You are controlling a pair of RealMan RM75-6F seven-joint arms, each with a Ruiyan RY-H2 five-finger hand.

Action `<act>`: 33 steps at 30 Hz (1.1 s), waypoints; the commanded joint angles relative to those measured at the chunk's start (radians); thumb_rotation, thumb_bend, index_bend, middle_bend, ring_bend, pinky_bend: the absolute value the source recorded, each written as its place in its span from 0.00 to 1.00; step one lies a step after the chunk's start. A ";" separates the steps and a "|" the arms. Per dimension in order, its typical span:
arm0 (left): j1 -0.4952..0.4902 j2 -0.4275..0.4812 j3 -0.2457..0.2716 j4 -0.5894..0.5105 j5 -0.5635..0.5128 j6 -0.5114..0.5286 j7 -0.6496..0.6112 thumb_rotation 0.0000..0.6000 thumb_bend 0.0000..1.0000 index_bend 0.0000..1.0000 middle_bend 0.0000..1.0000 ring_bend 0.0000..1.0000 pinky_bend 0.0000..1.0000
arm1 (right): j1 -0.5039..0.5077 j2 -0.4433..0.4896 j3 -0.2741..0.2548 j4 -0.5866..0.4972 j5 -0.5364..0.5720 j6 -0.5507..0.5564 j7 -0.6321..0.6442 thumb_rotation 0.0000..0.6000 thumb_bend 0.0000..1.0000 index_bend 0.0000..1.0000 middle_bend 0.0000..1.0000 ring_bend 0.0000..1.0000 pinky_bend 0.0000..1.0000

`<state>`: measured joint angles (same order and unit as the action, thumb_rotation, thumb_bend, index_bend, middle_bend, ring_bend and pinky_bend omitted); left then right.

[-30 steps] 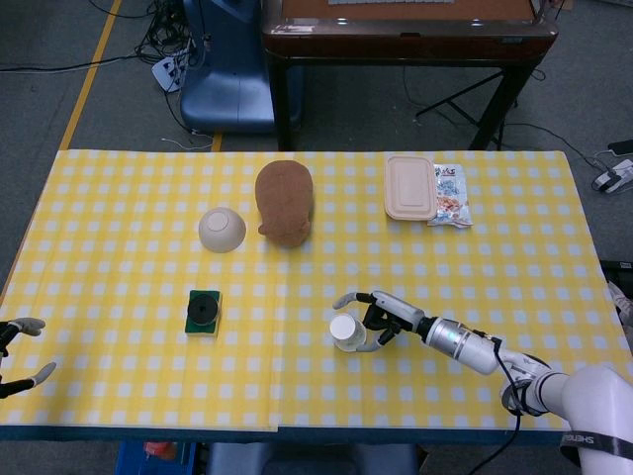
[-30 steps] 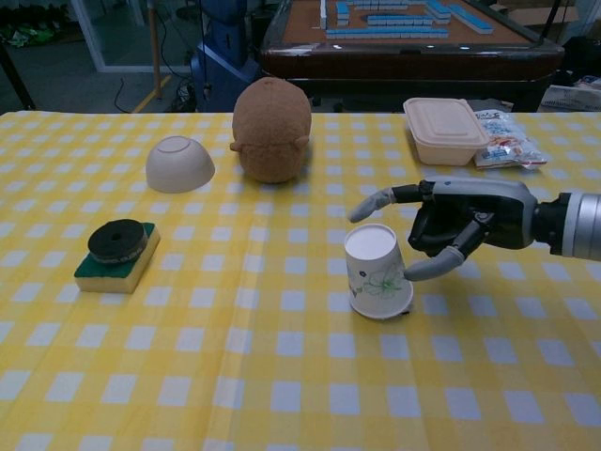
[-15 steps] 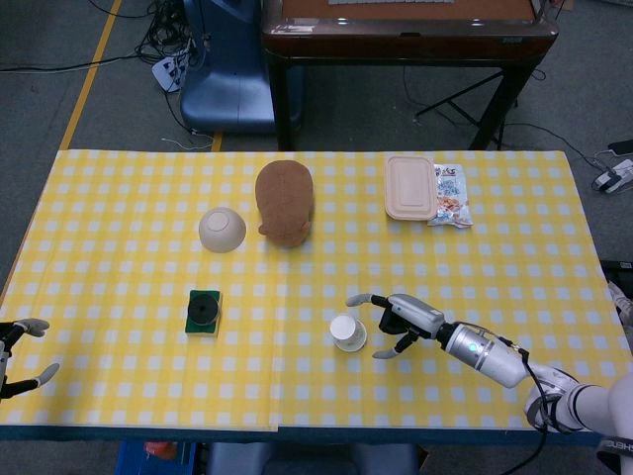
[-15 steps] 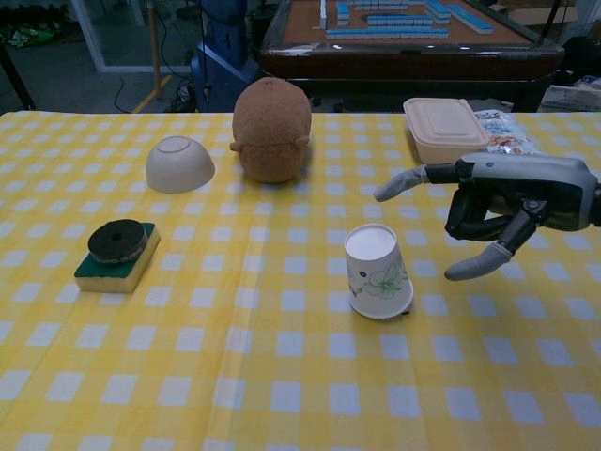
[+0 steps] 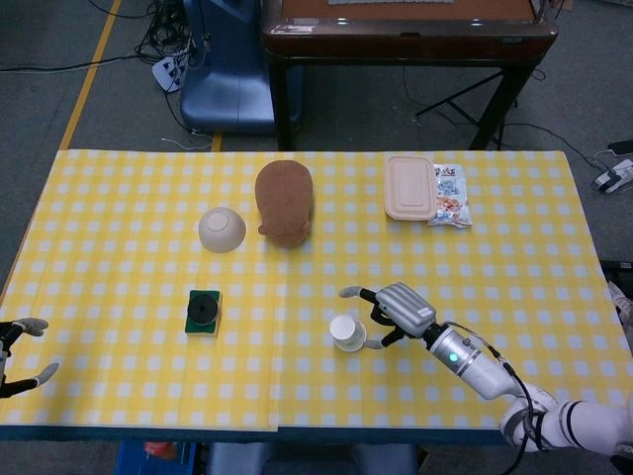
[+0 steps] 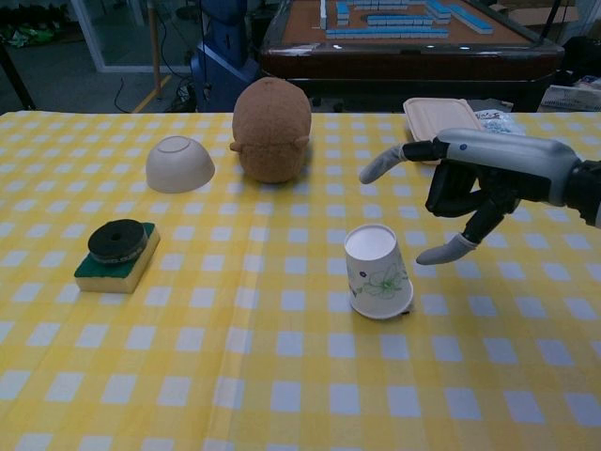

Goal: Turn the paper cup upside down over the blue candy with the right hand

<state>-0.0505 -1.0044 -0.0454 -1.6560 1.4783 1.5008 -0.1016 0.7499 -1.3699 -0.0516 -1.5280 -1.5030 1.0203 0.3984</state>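
Observation:
The white paper cup (image 5: 346, 332) (image 6: 376, 271) with a green flower print stands upside down on the yellow checked cloth, slightly tilted, with nothing touching it. No blue candy shows in either view. My right hand (image 5: 396, 312) (image 6: 470, 188) hovers just right of and above the cup, fingers spread and empty, one finger reaching out over the cup's far side. My left hand (image 5: 18, 354) shows only in the head view, at the table's front left edge, fingers apart and holding nothing.
An overturned beige bowl (image 6: 178, 163) and a brown plush (image 6: 271, 129) sit at the back. A green sponge with a black disc (image 6: 117, 254) lies at the left. A lidded container (image 5: 409, 187) and a snack bag (image 5: 450, 195) are at the back right.
My right hand has risen a little and turned. The cup stays upside down in place. The left hand has not moved.

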 commanded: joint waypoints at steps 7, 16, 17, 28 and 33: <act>0.003 0.006 0.001 -0.001 0.005 0.007 -0.014 1.00 0.14 0.45 0.44 0.35 0.52 | 0.079 0.042 0.123 -0.244 0.379 -0.181 -0.429 1.00 0.00 0.20 1.00 1.00 1.00; 0.008 0.012 -0.001 -0.002 0.010 0.018 -0.033 1.00 0.14 0.45 0.44 0.35 0.52 | 0.132 0.048 0.138 -0.299 0.596 -0.214 -0.582 1.00 0.00 0.20 1.00 1.00 1.00; 0.008 0.012 -0.001 -0.002 0.011 0.019 -0.033 1.00 0.14 0.45 0.44 0.35 0.52 | 0.135 0.048 0.138 -0.300 0.607 -0.218 -0.585 1.00 0.00 0.20 1.00 1.00 1.00; 0.010 0.013 0.000 -0.002 0.013 0.022 -0.035 1.00 0.14 0.45 0.44 0.35 0.52 | 0.156 0.040 0.138 -0.281 0.679 -0.232 -0.617 1.00 0.00 0.34 1.00 1.00 1.00; 0.010 0.013 0.000 -0.003 0.014 0.021 -0.034 1.00 0.14 0.45 0.44 0.35 0.52 | 0.154 0.035 0.140 -0.274 0.688 -0.222 -0.620 1.00 0.00 0.43 1.00 1.00 1.00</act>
<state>-0.0406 -0.9914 -0.0453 -1.6586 1.4920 1.5220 -0.1357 0.9043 -1.3345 0.0885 -1.8024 -0.8148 0.7982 -0.2212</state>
